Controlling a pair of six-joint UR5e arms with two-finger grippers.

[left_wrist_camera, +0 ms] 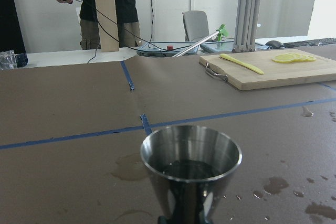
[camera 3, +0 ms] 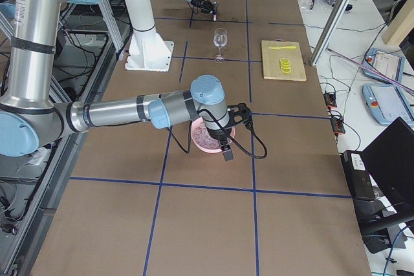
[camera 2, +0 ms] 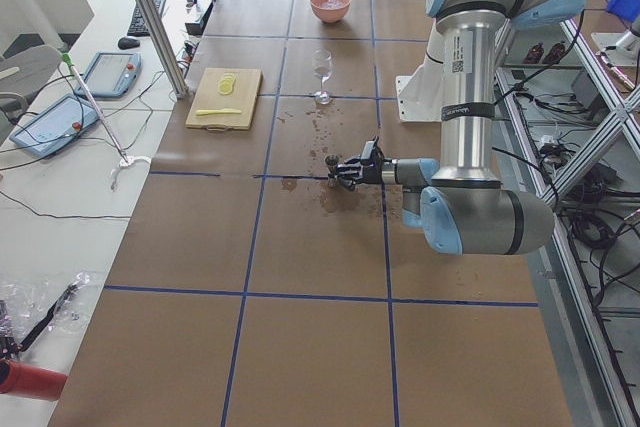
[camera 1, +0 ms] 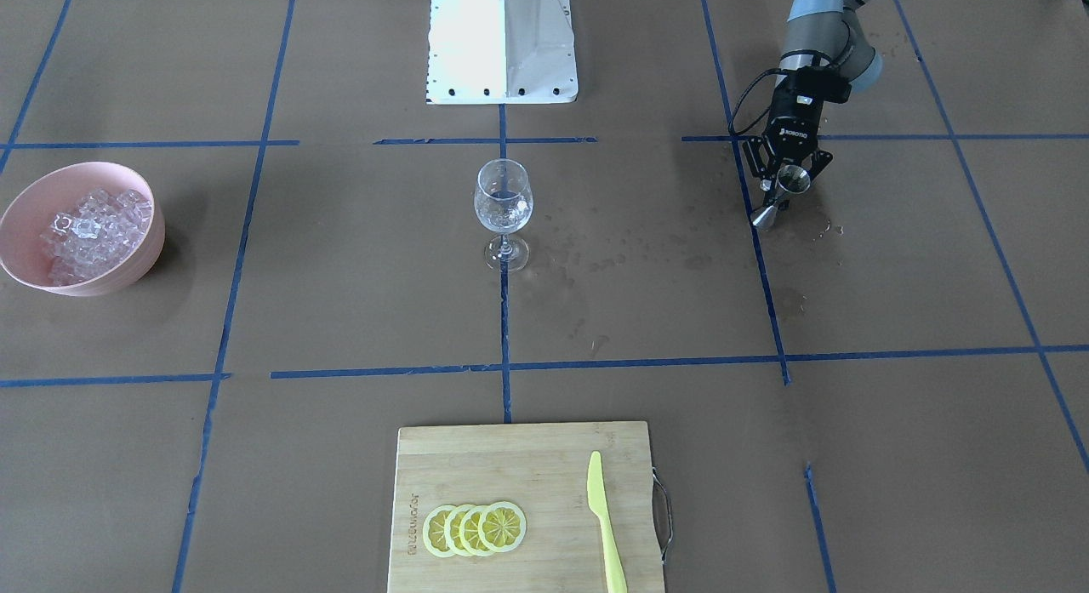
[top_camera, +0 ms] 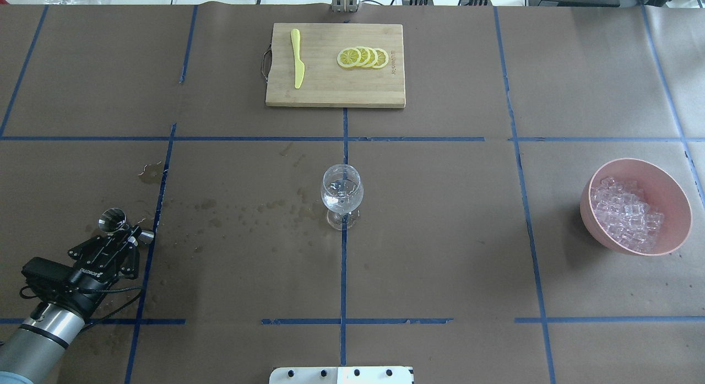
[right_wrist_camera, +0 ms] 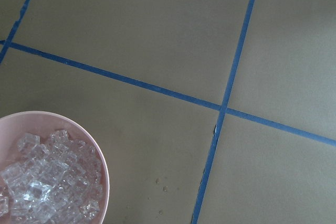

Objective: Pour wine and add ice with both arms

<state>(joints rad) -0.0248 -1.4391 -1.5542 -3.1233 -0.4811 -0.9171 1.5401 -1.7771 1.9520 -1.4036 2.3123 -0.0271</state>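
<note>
Ice (camera 1: 94, 231) sits in bowl (camera 1: 81, 167) well apart from left jaws pinching jigger (camera 1: 795, 181); right jaws open and empty.

whitish-clear ice (camera 1: 89, 231) in a pink bowl (camera 1: 140, 265), silver jigger (left_wrist_camera: 184, 187), brown table (camera 1: 357, 261) gridded with blue tape (camera 1: 595, 364), yellow lemon slices (camera 1: 476, 527).

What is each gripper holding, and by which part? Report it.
The left gripper clamps the steel jigger at its narrow waist, between the two cups. The right gripper shows only in a side view; it holds nothing.
</note>
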